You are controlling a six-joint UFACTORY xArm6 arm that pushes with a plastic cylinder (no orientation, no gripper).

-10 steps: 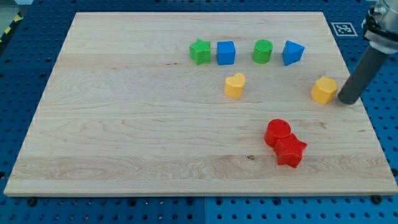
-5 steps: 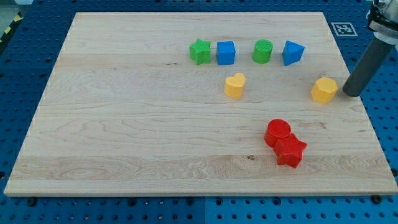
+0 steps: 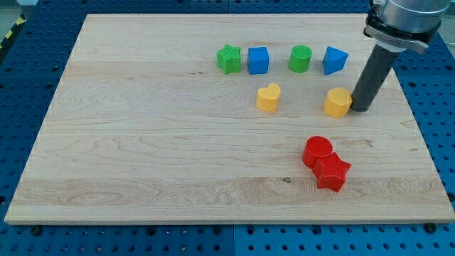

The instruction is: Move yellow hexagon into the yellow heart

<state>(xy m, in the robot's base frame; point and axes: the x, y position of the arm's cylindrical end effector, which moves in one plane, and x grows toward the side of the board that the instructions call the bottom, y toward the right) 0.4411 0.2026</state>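
Observation:
The yellow hexagon [image 3: 338, 102] lies right of the board's middle. The yellow heart [image 3: 268, 98] lies to its left, about a hundred pixels away. My tip [image 3: 360, 109] stands right against the hexagon's right side. The dark rod rises from there toward the view's top right.
A row near the view's top holds a green star [image 3: 229, 59], a blue cube [image 3: 258, 60], a green cylinder [image 3: 300, 59] and a blue triangular block [image 3: 334, 60]. A red cylinder [image 3: 317, 151] and a red star [image 3: 332, 173] touch each other below the hexagon.
My tip moved left from the board's right edge and pushed the yellow hexagon left, toward the yellow heart. The other blocks have not moved.

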